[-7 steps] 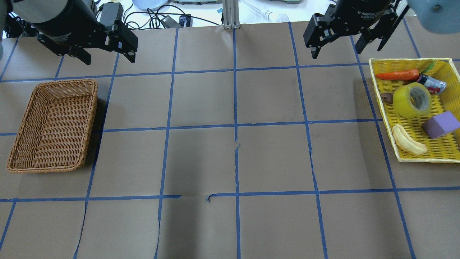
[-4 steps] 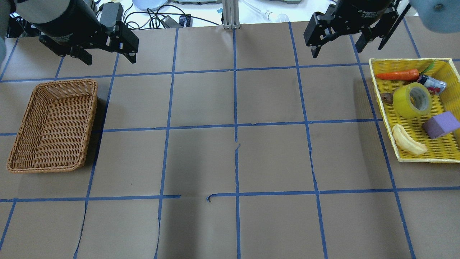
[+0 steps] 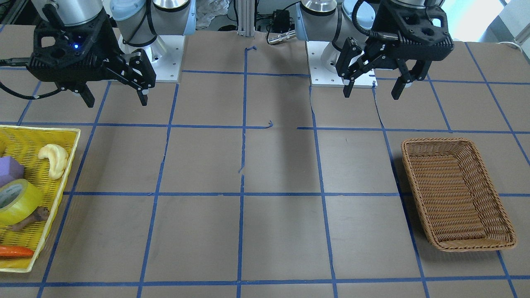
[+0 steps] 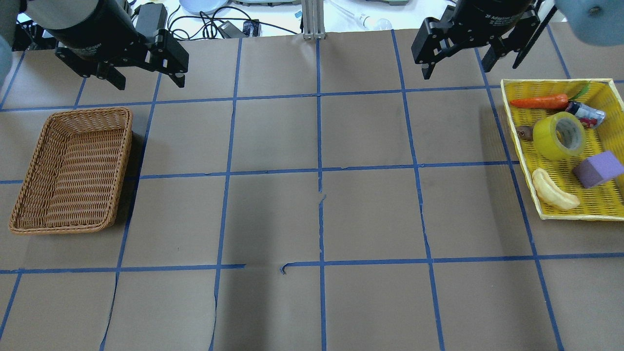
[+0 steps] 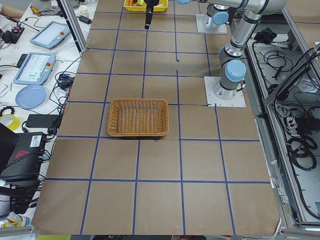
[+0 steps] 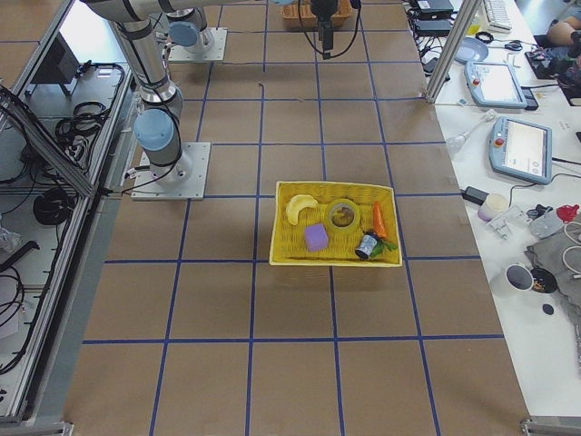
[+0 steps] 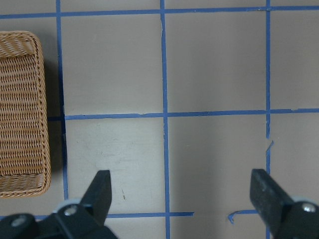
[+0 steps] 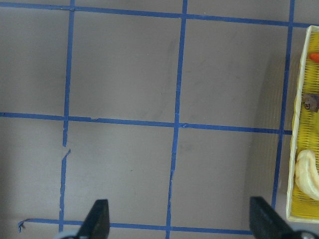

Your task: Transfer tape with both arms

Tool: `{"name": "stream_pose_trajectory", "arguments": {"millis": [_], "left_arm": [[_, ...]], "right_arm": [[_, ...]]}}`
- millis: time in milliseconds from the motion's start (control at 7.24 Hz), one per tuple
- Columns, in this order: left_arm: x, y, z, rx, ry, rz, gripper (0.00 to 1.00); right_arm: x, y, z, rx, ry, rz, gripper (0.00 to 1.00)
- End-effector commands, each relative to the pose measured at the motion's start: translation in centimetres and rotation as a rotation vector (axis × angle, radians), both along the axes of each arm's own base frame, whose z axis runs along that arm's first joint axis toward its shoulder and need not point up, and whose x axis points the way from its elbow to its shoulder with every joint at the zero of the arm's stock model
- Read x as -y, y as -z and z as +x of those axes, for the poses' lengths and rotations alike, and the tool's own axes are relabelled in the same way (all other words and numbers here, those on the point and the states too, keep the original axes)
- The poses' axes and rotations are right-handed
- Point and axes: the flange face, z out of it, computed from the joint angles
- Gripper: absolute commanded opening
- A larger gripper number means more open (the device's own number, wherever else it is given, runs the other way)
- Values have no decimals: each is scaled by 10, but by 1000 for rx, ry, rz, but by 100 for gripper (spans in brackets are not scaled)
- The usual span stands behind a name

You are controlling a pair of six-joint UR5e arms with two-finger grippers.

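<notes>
Yellow tape (image 4: 558, 135) lies tilted in the tray (image 4: 555, 84) at the right end of the table (image 4: 370, 214), its pale core showing, and nothing grips it. A carrot (image 4: 538, 102) lies along the tray's far wall and a can (image 4: 585, 115) is just beside the roll. A purple block (image 4: 597, 168) and a banana toy (image 4: 553, 191) sit on the nearer side (the small brown thing (image 4: 525, 132) at its left is too small to name). The right gripper (image 4: 458, 70) hangs above the table near the tray's far corner, fingers spread wide and empty. Over on the other side, the left gripper (image 4: 150, 84) hovers just beyond the basket (image 4: 87, 111), fingers apart, with only bare paper between them in its wrist view. Both grippers are well apart from the tape.
</notes>
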Motion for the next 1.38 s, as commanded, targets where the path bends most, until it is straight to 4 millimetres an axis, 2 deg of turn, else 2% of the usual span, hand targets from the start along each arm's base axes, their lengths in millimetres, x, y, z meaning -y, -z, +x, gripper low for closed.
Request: {"name": "stream_pose_trajectory", "arguments": {"millis": [0,276,553,829,1243], "left_arm": [[7,2,1,-1,-6,8,100],[18,-11,1,-1,-6,30,100],[18,-5,-1,-2,1,40,100],[16,-9,-2,0,5,25,100],[15,-9,-1,0,3,25,100]], "right_arm": [[2,2,-1,3,-3,4,100],[1,2,2,5,-13,2,100],[-1,3,-1,10,-10,39,100],[-1,4,-1,8,-10,43,100],[5,3,-22,5,0,78,100]]}}
